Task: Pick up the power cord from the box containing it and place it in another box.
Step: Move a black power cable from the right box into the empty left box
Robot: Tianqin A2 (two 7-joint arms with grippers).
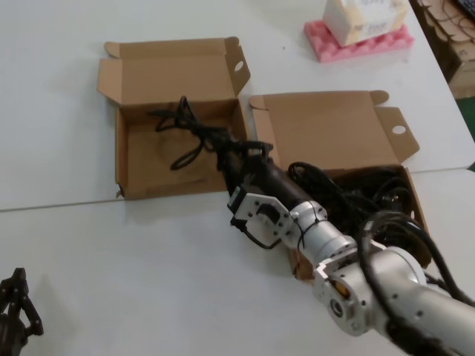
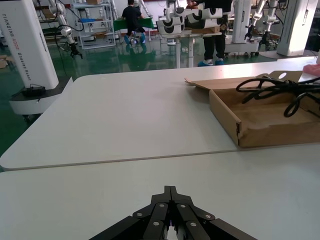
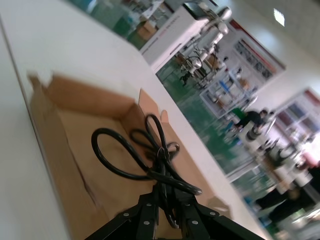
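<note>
The power cord (image 1: 185, 130) is a thin black cable, looped over the tray of the wider left box (image 1: 141, 174), which has a frayed front corner. My right gripper (image 1: 226, 150) is at that box's right wall and is shut on the cord. In the right wrist view the cord (image 3: 122, 157) runs from between the fingers, and its loops are held well above the tray floor (image 3: 75, 135). The squarish box (image 1: 334, 126) with the broad holed flap stands to the right, under my right arm. My left gripper (image 1: 15, 300) is shut and empty at the near left, and also shows in the left wrist view (image 2: 170, 192).
A mass of several black cables (image 1: 371, 194) fills the right box. A white carton on pink foam (image 1: 360, 37) stands at the back right, with stacked cardboard (image 1: 453, 44) beyond it. A seam (image 1: 74, 206) crosses the white table.
</note>
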